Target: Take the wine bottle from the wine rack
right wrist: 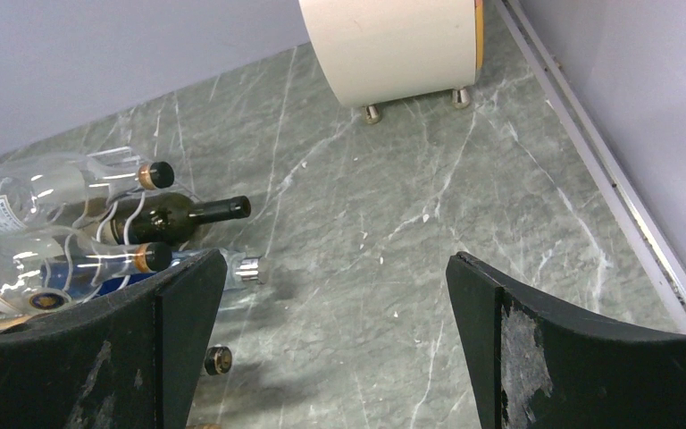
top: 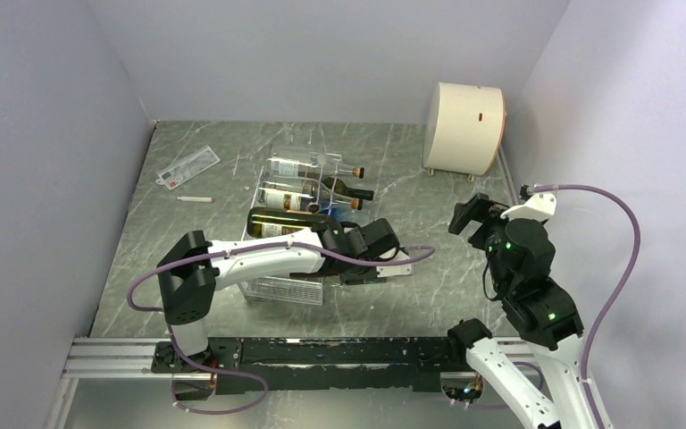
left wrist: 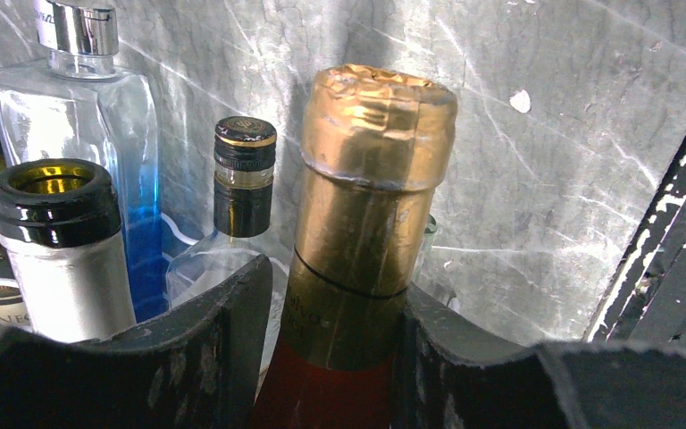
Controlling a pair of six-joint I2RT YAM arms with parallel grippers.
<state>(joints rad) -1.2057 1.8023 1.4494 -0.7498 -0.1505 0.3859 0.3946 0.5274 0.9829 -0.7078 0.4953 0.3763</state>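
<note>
Left wrist view shows you the left gripper (left wrist: 335,313) clenched on the gold-foiled neck of the dark glass wine bottle (left wrist: 366,179), with a black finger pressed against each side. From above, you see that bottle lying in the clear plastic wine rack (top: 281,290), nearest the arm bases, beside other bottles (top: 308,170). Your right gripper (right wrist: 330,259) hangs released, fingers well apart, over the grey marbled table (right wrist: 411,179), and the cream cylindrical drum (right wrist: 393,45) stands beyond it.

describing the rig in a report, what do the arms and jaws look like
Both the left arm and right arm have white shells between black joints, each trailing a purple cable. Green lights glow on the right arm. The jaws are black, scuffed with pale chips.
</note>
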